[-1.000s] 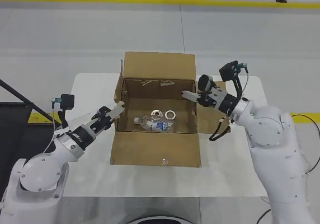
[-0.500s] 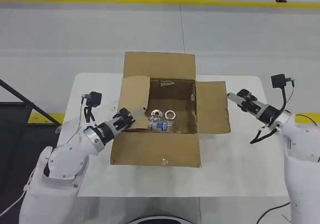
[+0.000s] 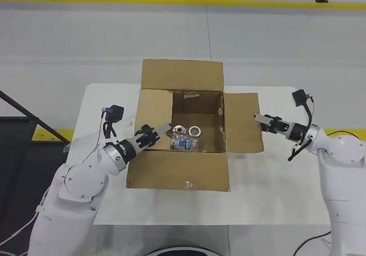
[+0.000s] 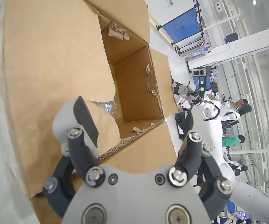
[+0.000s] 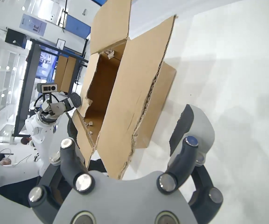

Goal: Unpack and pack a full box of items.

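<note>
- Firstly, the left gripper (image 3: 152, 133) sits at the near corner of the box's left flap (image 3: 155, 107). Its jaws are spread wide with nothing between them, one dark rubber pad lying against the flap's face.
- That flap leans in over the opening, its brown corrugated edge torn and ragged.
- The cardboard box (image 3: 176, 169) stands mid-table, far flap folded outward, interior open.
- On its floor lies a clear plastic bottle (image 3: 184, 143), long axis running left to right, just right of the left gripper and behind the leaning flap. By my judgement that arm is the nearer one for a pick.
- Two pale flat rings (image 3: 178, 130) rest just beyond the bottle.
- The right flap (image 3: 242, 121) is folded outward, roughly level.
- The right gripper (image 3: 260, 120) straddles its outer edge, jaws parted and not clamping.
</note>
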